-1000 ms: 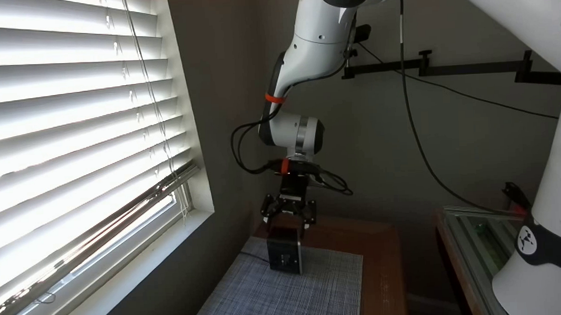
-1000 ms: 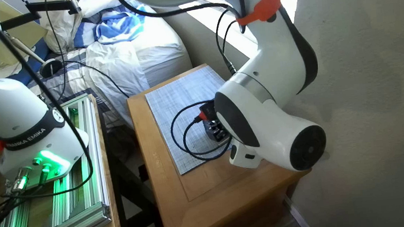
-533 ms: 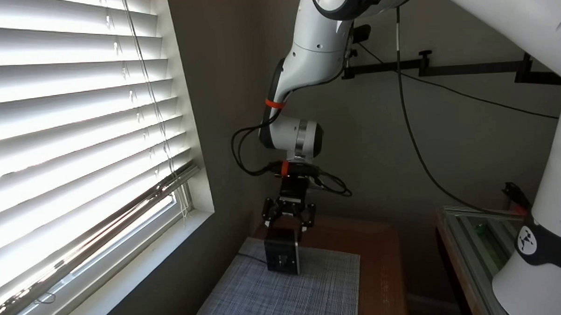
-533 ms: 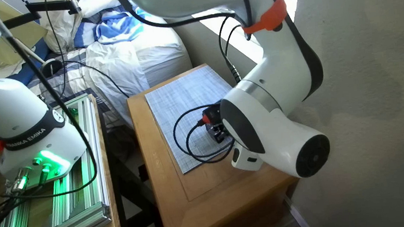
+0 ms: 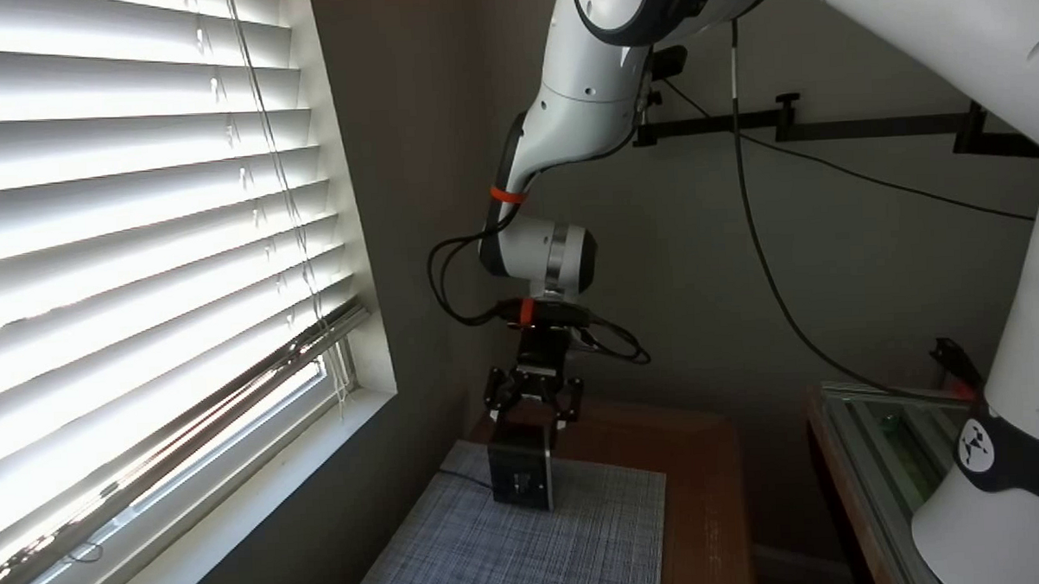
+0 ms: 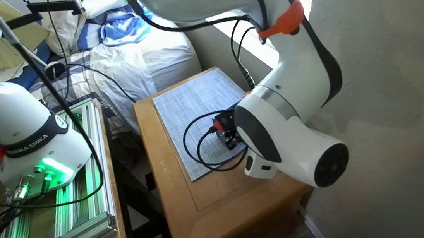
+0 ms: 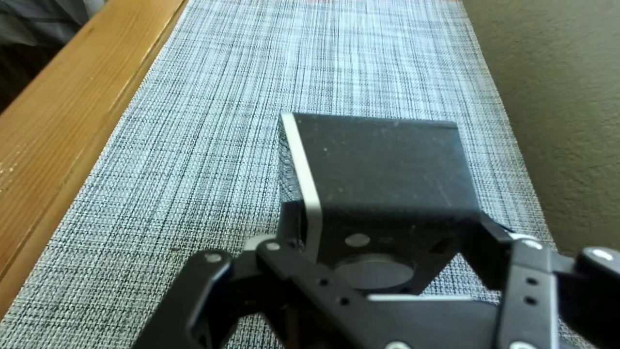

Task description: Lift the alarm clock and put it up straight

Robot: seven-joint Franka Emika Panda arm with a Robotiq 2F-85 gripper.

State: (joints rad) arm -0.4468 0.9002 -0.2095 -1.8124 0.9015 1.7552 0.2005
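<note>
The black, boxy alarm clock (image 7: 382,162) lies between the fingers of my gripper (image 7: 387,220) in the wrist view, its pale-edged face towards the left. One finger (image 7: 290,220) presses on that pale-rimmed side and the opposite finger bears on the far side, so the gripper is shut on it. A round disc and a larger circle mark the clock's side nearest the gripper. In an exterior view the alarm clock (image 5: 521,469) rests low on the woven mat, under my gripper (image 5: 526,420). The arm hides most of it in an exterior view with the gripper partly covered (image 6: 231,138).
A grey woven mat (image 6: 198,93) covers part of the wooden table (image 6: 206,220). A thin dark cable (image 5: 465,477) runs from the clock across the mat. A wall (image 7: 557,97) rises close beside the table, and a window with blinds (image 5: 136,210) is near.
The gripper's jaws have come together on the clock. The arm has sunk a little, and the clock and mat have shifted slightly sideways with it.
</note>
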